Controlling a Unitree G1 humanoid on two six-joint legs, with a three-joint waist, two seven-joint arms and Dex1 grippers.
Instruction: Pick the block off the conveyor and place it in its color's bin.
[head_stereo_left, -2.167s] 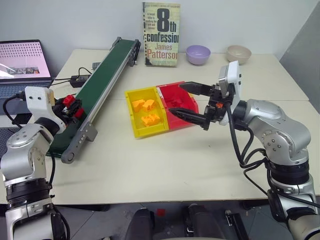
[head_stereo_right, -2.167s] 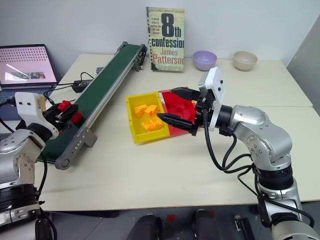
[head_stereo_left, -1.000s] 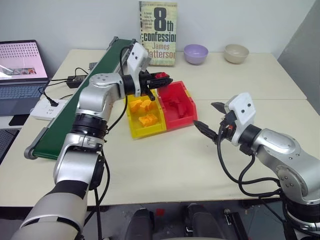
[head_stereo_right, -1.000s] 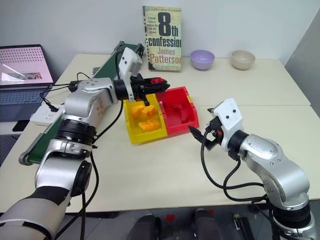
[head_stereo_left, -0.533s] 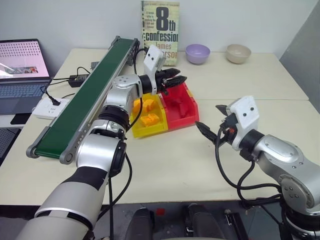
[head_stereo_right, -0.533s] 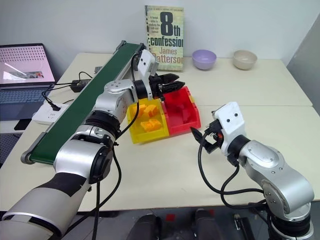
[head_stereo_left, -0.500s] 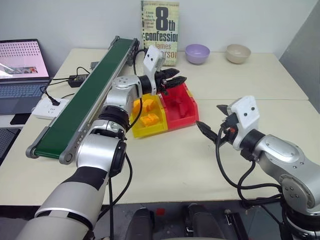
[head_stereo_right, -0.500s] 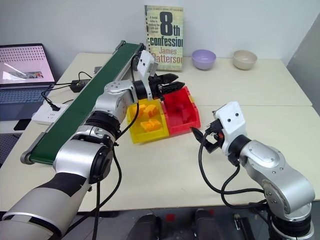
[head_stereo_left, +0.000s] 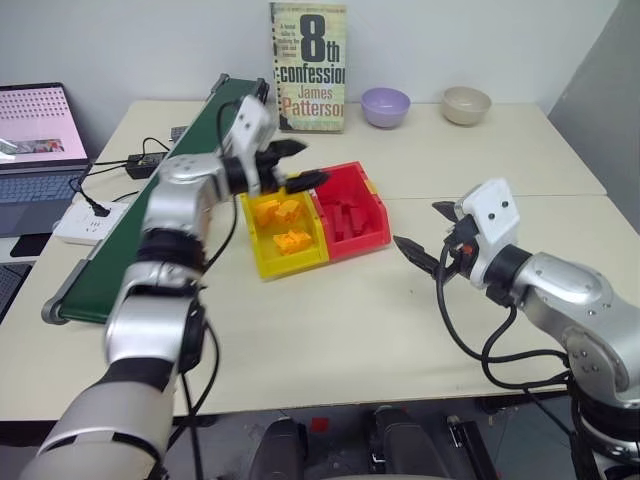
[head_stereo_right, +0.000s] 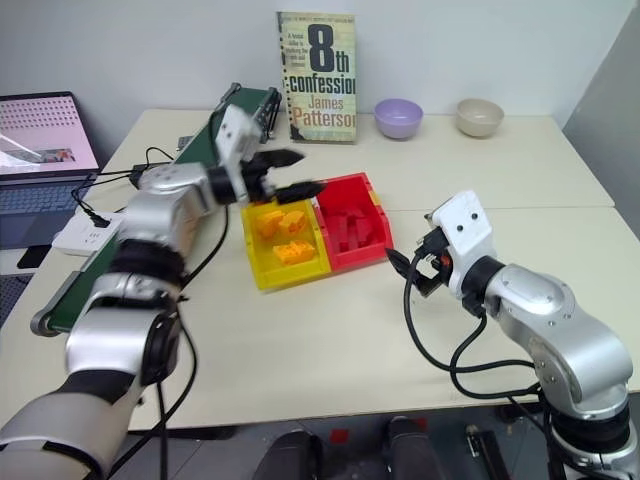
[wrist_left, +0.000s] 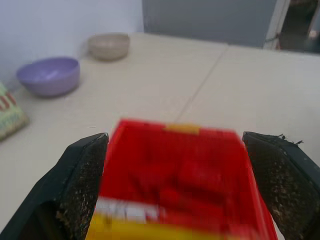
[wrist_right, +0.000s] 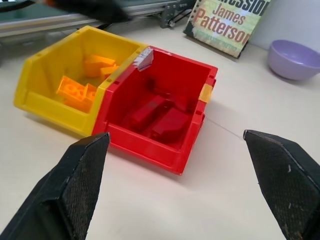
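Moved: left hand (head_stereo_left: 297, 166) has spread empty and drawn back over the yellow bin (head_stereo_left: 263, 250).
Block: red pieces lie in the bin (head_stereo_left: 372, 222).
Right hand (head_stereo_left: 428, 233): wide open, empty.

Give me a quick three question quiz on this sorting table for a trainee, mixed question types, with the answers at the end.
1. True or false: the left gripper is clamped on a block.
2. Which bin holds the orange-yellow blocks? A) red bin B) yellow bin C) neither
3. Fill in: the purple bowl stands between the book and the ____ bowl.

Key: 1 false, its jaws are open and empty, over the bins. 2 B, the yellow bin. 3 beige.
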